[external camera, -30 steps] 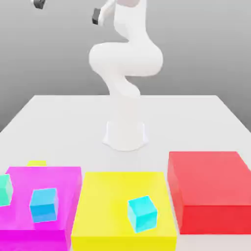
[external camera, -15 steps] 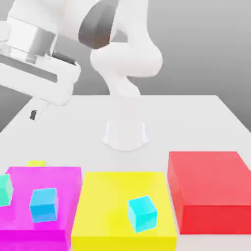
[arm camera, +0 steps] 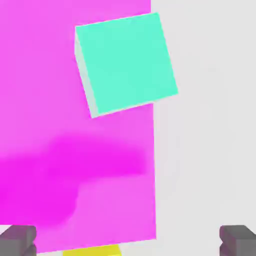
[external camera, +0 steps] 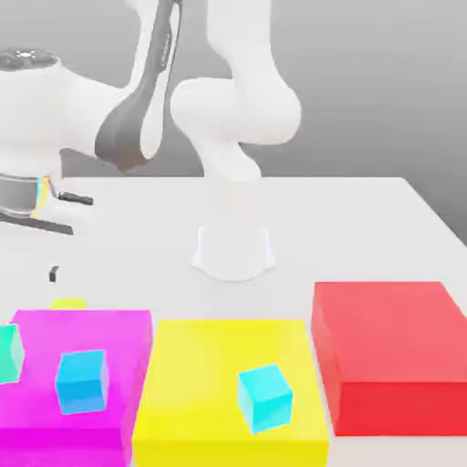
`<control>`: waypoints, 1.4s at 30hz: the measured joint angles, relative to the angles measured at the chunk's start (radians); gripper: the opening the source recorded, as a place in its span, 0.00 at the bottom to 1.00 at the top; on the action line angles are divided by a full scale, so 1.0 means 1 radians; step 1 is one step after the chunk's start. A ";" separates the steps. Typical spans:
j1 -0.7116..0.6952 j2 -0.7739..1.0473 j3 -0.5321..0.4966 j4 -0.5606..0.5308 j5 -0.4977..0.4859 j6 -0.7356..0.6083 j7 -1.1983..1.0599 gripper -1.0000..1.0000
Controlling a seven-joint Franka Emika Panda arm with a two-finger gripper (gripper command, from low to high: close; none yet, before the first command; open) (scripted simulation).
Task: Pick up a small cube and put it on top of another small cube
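Grey backdrop rises behind a pale grey table [external camera: 365, 219], and on its near edge we see three flat blocks in a row: a magenta block [external camera: 100, 337] at the exterior view's left, a big yellow block [external camera: 210, 365] in the middle and a red block [external camera: 392, 351] at the exterior view's right. Our white arm's base [external camera: 233, 251] stands upright behind the yellow block, and the arm bends over toward the exterior view's left, above the far corner of the magenta block. The small cube [external camera: 67, 304], bright yellow, sits on the table just behind the magenta block, touching or nearly touching its far edge; we cannot tell which. A blue cube [external camera: 81, 380] rests on the magenta block, a cyan cube [external camera: 265, 398] rests on the yellow block, and a mint-green cube [external camera: 9, 353] sits at the magenta block's edge. In the hand view, our gripper [arm camera: 129, 240] has its fingers [arm camera: 17, 240] spread wide with nothing between them, and the mint-green cube overhangs the magenta block's edge.
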 joint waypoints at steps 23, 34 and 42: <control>-0.115 0.240 0.054 -0.078 0.618 0.246 -0.621 0.50; -0.222 0.373 0.187 -0.066 0.736 0.348 -0.721 0.00; -0.181 0.312 0.137 -0.069 0.690 0.300 -0.679 0.00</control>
